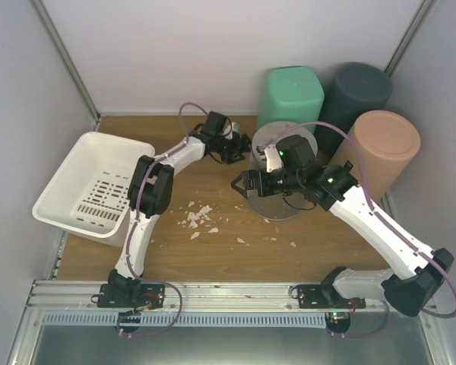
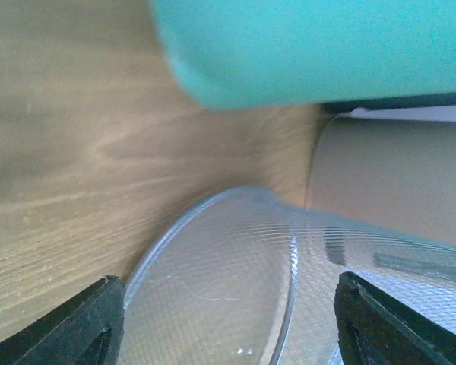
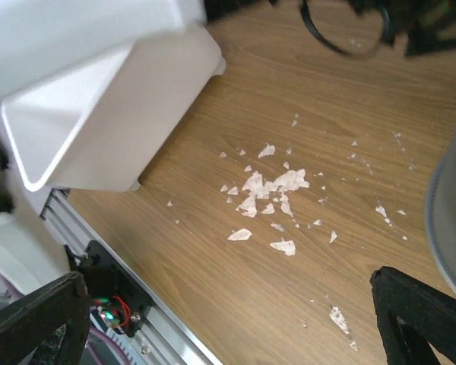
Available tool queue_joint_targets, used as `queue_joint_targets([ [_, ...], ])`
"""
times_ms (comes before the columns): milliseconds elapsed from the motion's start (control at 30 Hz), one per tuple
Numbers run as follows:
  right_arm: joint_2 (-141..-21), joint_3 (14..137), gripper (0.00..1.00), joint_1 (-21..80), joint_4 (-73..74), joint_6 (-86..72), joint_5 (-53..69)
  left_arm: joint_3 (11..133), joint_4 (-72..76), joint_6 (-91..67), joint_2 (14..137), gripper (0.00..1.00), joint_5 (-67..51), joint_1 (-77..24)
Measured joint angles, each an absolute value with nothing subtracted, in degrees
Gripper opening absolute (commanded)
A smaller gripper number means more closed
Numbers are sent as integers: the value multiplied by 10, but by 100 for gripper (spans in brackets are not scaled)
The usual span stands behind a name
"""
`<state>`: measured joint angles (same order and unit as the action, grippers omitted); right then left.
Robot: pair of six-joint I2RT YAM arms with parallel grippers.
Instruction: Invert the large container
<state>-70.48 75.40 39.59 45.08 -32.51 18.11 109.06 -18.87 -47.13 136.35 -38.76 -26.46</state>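
A green bin (image 1: 295, 95), a dark bin (image 1: 361, 95) and a tan bin (image 1: 380, 148) stand beyond the right gripper (image 1: 239, 185). White scraps (image 1: 199, 217) (strewn on the wooden table (image 1: 213, 258)) lie just nearer than it, and a white basket (image 1: 91, 186) sits well to its left.

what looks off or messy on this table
Small white flakes lie scattered across the wooden table, like spilled debris. The white slotted plastic basket sits tilted at the table's left edge.

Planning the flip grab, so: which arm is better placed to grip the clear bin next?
Left, probably. The left gripper is open with the clear bin ahead between its fingers. The right gripper, also open, faces paper scraps and the white basket, the bin off at its side.
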Motion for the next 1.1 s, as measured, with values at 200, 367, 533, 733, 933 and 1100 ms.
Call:
queue_joint_targets([
  [200, -718, 724, 100, 399, 438, -317, 198, 1143, -254, -398, 1241, 79, -357, -221],
  [367, -740, 710, 100, 409, 420, -317, 202, 1252, -315, -265, 1120, 86, -299, -185],
  [533, -818, 717, 100, 434, 389, -317, 190, 1324, -410, -53, 1024, 89, -196, -189],
  [733, -947, 759, 100, 452, 375, -324, 133, 1181, -518, 143, 947, 89, -47, -157],
  [933, -975, 781, 100, 431, 381, -327, 79, 995, -600, 220, 940, 93, 39, -116],
  [1100, -971, 776, 100, 377, 392, -312, 56, 943, -621, 248, 904, 99, 81, -116],
])
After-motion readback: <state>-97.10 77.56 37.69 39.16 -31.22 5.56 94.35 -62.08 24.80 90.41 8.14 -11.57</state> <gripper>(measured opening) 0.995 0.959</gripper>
